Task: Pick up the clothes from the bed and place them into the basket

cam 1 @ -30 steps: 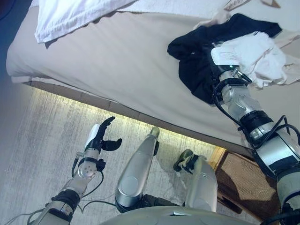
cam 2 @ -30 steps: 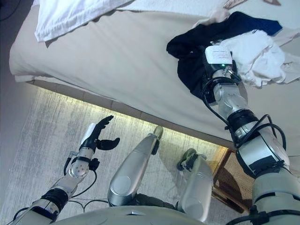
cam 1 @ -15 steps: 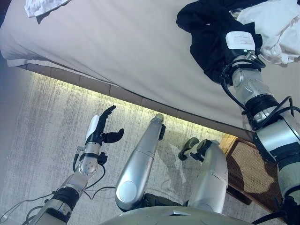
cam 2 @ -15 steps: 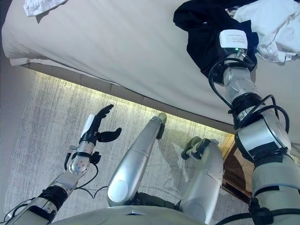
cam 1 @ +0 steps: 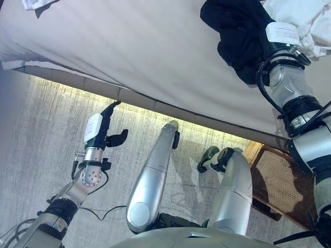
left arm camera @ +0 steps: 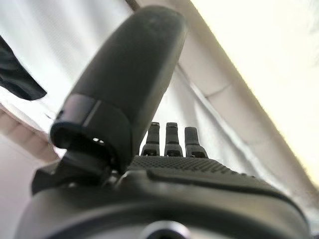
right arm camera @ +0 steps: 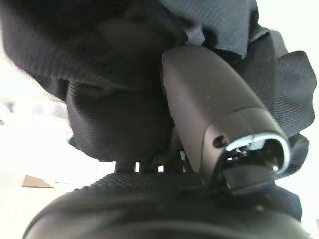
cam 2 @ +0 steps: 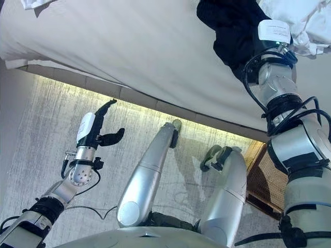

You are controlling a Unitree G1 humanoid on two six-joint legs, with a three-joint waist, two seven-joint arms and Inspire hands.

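Observation:
A black garment (cam 1: 235, 26) lies bunched on the beige bed (cam 1: 129, 46) at the far right. My right hand (right arm camera: 209, 94) is buried in it: the thumb presses into the dark cloth (right arm camera: 109, 89) and the fingers curl into its folds. White clothes (cam 1: 305, 15) lie just right of the black bundle. The brown wicker basket (cam 1: 279, 181) stands on the floor at the lower right, beside the bed. My left hand (cam 1: 103, 132) hangs open over the floor next to the bed's edge, holding nothing.
A white cloth (cam 1: 36, 4) shows at the bed's far left corner. A lit strip runs under the bed's edge (cam 1: 145, 106). Pale carpet (cam 1: 36, 139) covers the floor on the left.
The camera has tilted down towards the floor. The black garment has gathered from a spread shape into a bundle round my right hand. My left hand has moved closer to the bed's edge.

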